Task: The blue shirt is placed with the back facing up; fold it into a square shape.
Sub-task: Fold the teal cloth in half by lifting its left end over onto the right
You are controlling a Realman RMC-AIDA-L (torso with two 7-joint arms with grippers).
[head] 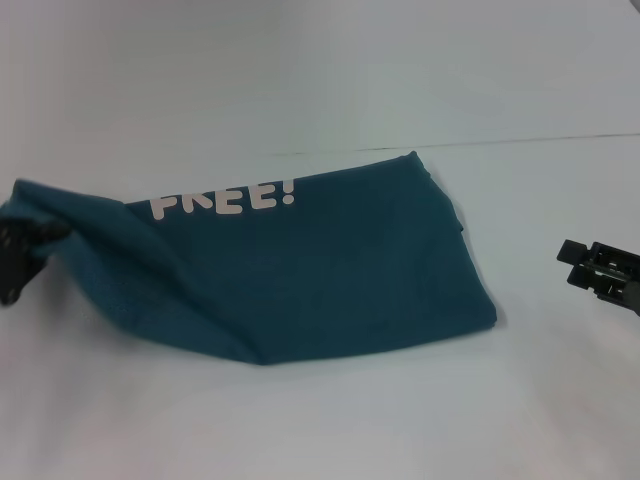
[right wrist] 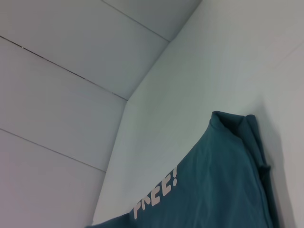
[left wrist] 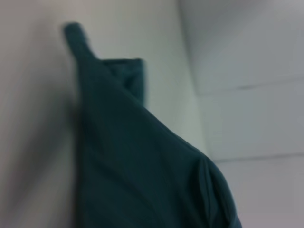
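The blue shirt (head: 300, 265), partly folded with white lettering (head: 225, 198) showing, is spread on the white table (head: 320, 420), its long axis running nine to three o'clock. Its nine o'clock end is clenched and lifted by the left gripper (head: 22, 248), the nearer arm. The right gripper (head: 600, 272) is held low at three o'clock, apart from the cloth, with its fingers seemingly parted.

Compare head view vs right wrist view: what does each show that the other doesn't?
Head only: the left gripper at the blue shirt's left end, fabric bunched around it, and the right gripper apart from the shirt, on the right above the white table.

Right wrist only: the tiled wall behind the table.

Both: the shirt and its white "FREE!" print.
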